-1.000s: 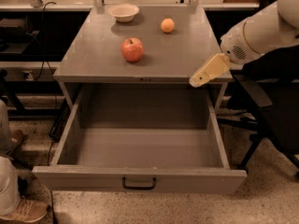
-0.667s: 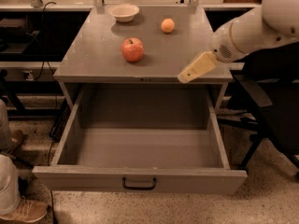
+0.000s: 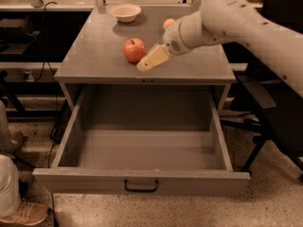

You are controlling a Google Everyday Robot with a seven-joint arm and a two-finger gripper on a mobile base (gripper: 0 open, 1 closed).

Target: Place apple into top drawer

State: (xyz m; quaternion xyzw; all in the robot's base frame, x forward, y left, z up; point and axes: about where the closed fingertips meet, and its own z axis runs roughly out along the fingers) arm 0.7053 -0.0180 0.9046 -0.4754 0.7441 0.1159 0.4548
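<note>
The red apple (image 3: 134,49) sits on the grey cabinet top (image 3: 90,56), left of centre. The top drawer (image 3: 142,148) is pulled fully out below it, its plain grey inside bare, with a black handle (image 3: 141,187) centred on the front panel. My gripper (image 3: 143,66) reaches in from the right on the white arm (image 3: 236,18); its cream-coloured fingers (image 3: 154,57) point down-left and sit just right of the apple, a small gap apart from it.
A small orange fruit (image 3: 168,23) lies behind the wrist, partly hidden by the arm. A shallow cream bowl (image 3: 125,12) stands at the back of the top. A person's shoe and leg (image 3: 16,207) are at the lower left. A black chair (image 3: 279,112) stands to the right.
The arm has swung left across the cabinet top, bringing the gripper from beside the right edge to just right of the apple. The apple and the drawer have not moved.
</note>
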